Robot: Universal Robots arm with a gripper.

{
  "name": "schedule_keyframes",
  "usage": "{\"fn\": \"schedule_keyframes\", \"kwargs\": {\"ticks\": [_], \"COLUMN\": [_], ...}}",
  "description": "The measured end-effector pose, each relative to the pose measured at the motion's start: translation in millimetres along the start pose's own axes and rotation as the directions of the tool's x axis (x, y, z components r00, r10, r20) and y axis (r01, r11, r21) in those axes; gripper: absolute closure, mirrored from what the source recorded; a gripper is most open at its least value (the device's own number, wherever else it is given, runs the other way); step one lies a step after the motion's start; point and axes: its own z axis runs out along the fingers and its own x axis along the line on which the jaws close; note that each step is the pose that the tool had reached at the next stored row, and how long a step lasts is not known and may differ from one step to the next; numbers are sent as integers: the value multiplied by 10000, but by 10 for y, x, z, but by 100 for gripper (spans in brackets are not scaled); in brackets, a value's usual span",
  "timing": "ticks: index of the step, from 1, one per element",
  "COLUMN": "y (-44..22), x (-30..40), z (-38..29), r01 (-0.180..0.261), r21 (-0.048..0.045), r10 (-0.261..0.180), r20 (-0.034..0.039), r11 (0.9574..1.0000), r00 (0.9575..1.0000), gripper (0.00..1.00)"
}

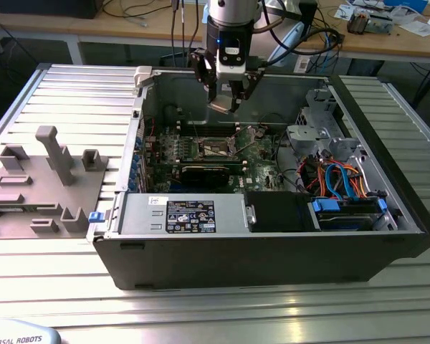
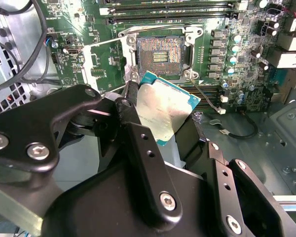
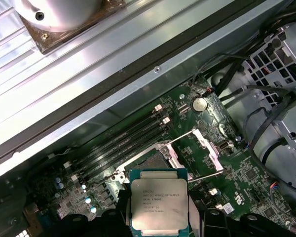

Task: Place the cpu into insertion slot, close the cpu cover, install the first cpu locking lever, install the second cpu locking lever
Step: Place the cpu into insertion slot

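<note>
Grey workbench rails [image 1: 72, 79] are carrying an open computer case [image 1: 272, 251]. The gripper [image 1: 226, 106] is pinching the cpu [image 2: 163, 111], hovering at twelve o'clock from the insertion slot [image 1: 216, 148] in the exterior view. Squaring the chip to the slot seems key.

The cpu [image 3: 159, 205] hangs above the insertion slot [image 2: 160, 55] (the cpu cover [image 3: 207, 148] stands open beside it), memory slots [image 2: 172, 19] alongside.

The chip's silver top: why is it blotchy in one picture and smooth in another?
Likely just reflections: in the second wrist view the cpu has patchy bright glare on its metal top; in the first wrist view it looks evenly lit and dull; in the exterior view the strongest shine lies on the ribbed table.
</note>
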Motion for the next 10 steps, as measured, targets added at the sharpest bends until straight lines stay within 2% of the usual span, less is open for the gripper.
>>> {"fn": "schedule_keyframes", "kwargs": {"ticks": [10], "y": [-1], "x": [0], "z": [7], "r01": [-106], "r21": [-1], "r10": [106], "r20": [7], "r11": [9999], "r00": [9999], "gripper": [45]}}
